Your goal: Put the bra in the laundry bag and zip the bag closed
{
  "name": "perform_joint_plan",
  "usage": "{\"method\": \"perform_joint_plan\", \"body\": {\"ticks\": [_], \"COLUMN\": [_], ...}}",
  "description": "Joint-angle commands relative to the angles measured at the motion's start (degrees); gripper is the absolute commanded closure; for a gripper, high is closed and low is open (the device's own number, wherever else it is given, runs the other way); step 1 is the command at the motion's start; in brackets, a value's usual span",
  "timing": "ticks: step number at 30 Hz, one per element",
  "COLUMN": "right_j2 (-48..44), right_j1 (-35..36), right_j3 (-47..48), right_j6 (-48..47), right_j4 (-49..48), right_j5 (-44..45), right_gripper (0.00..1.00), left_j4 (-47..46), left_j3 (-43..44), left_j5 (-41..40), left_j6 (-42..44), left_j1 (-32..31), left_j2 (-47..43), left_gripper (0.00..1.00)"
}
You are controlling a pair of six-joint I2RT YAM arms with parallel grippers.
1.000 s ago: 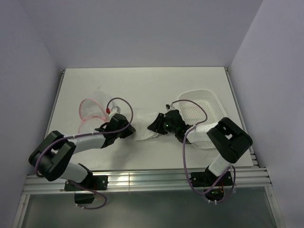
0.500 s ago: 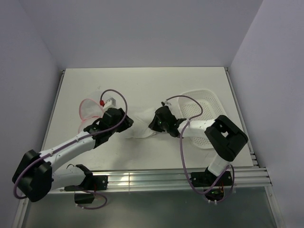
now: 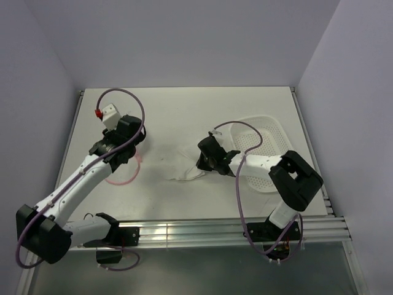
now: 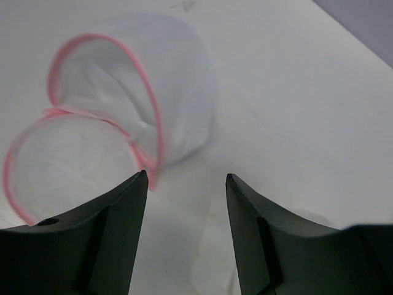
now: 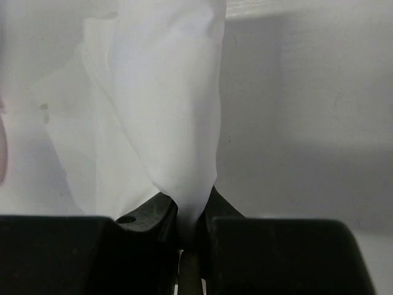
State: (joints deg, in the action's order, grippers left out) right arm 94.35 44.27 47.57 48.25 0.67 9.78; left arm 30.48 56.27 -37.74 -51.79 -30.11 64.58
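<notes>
Right gripper point(image 5: 190, 216) pinches one thin bra point(image 5: 169, 110) fold; could slip. Left gripper point(image 4: 186, 184) spread, empty, near laundry bag point(image 4: 181, 92); unheld mouth may collapse.

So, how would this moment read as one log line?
right gripper: shut on bra | left gripper: open, by laundry bag | bra: not yet bagged

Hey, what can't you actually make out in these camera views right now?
- Laundry bag, top view: mostly hidden under the left arm; only a pink arc shows.
- Its zipper pull, left wrist view: not in sight.
- Bra cups and straps, right wrist view: fabric is folded, cut off by edges.
- Basket, top view: partly covered by the right arm.
</notes>
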Motion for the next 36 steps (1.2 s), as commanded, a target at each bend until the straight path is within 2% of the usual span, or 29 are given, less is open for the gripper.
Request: {"method": "perform_joint_plan", "body": {"ticks": [1,5,14,23,28,36], "right_j2": [-6.08,-9.53,-14.01,-17.09,-17.7,-18.76], "right_j1": [0.29,0.29,0.47,0.47,0.47,0.47], "right_j3": [0.95,0.33,-1.78,-2.83,-3.54,-3.72], "right_j6": [-2.54,-2.9,-2.99,-2.9,-2.72,-2.9], "right_j4": [4.52,5.48,5.22,5.31,4.96,5.66], "right_j5": [0.42,-0.9,-2.22,-2.66,-3.01,-3.01], "right_gripper": [1.0,1.0,1.0,1.0,1.0,1.0], "left_j4": [4.41,2.39,3.71,4.59,1.51,5.29], "left_j3": [4.02,5.95,14.3,19.4,17.56,20.37], "left_j5": [-5.68,-2.7,-3.58,-4.71,-4.19,-4.36], "left_j6": [5.11,7.31,11.01,14.17,21.2,29.9], "left_j1": [4.26,10.57,16.3,17.36,17.54,19.38], "left_j2": [4.76,9.41,18.64,23.93,20.15,21.91], "left_gripper": [0.39,0.36,0.34,0.34,0.31,0.27]}}
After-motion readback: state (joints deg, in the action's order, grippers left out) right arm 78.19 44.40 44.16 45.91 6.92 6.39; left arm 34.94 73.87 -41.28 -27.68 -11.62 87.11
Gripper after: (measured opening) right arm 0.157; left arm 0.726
